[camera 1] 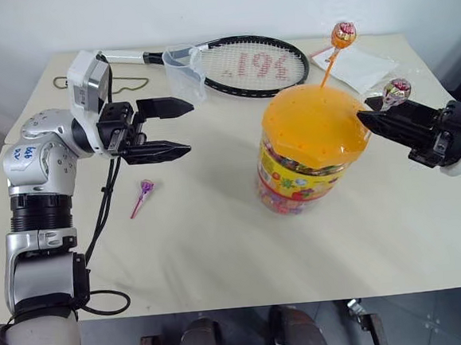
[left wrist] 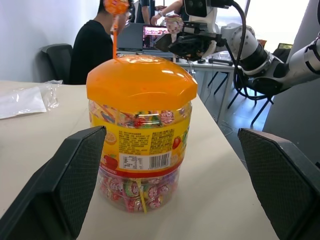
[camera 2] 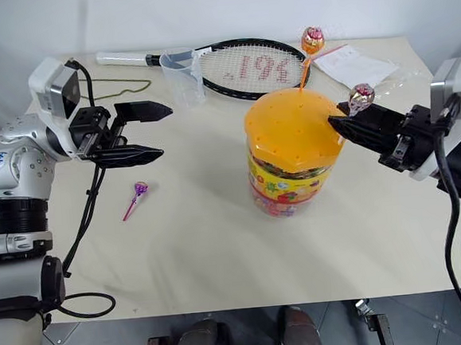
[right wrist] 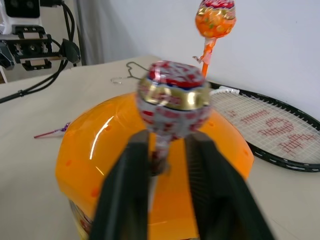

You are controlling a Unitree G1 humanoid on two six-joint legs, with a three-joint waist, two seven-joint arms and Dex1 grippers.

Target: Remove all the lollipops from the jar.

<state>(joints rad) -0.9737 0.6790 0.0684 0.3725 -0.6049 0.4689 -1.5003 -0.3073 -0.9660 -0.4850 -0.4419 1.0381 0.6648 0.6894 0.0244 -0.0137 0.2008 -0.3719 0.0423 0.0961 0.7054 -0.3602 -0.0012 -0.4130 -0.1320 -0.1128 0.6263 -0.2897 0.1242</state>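
Jar (camera 1: 307, 154) stands upright on the tabletop (camera 1: 221, 253), right of centre, its domed orange lid (camera 1: 314, 124) on.

Orange lollipop (camera 1: 343, 34) stands in a hole at the far side of the lid, stick upright, head well above the dome.

Pinkish-white lollipop (camera 1: 397, 91) sits at the right edge of the lid. Right claw (right wrist: 167, 150) comes in level from the right, its two black fingers (right wrist: 125, 190) closing around the stick just below the wrapped head. From the right wrist view the head stands directly above the fingertips, the dome beneath.

Purple lollipop (camera 1: 143, 194) lies flat on the tabletop, well left of the jar, below the left claw.

Left claw (camera 1: 173, 129) hangs above the tabletop on the left, pointing level toward the jar, well apart from it. Fingers spread wide, nothing between them; in the left wrist view the jar shows between the two pads (left wrist: 75, 175).

At the far edge: tennis racket (camera 1: 242, 64), clear measuring cup (camera 1: 182, 71) just beside its frame, clear plastic bag (camera 1: 358, 65) behind the jar. A person (left wrist: 97, 45) sits beyond the tabletop.
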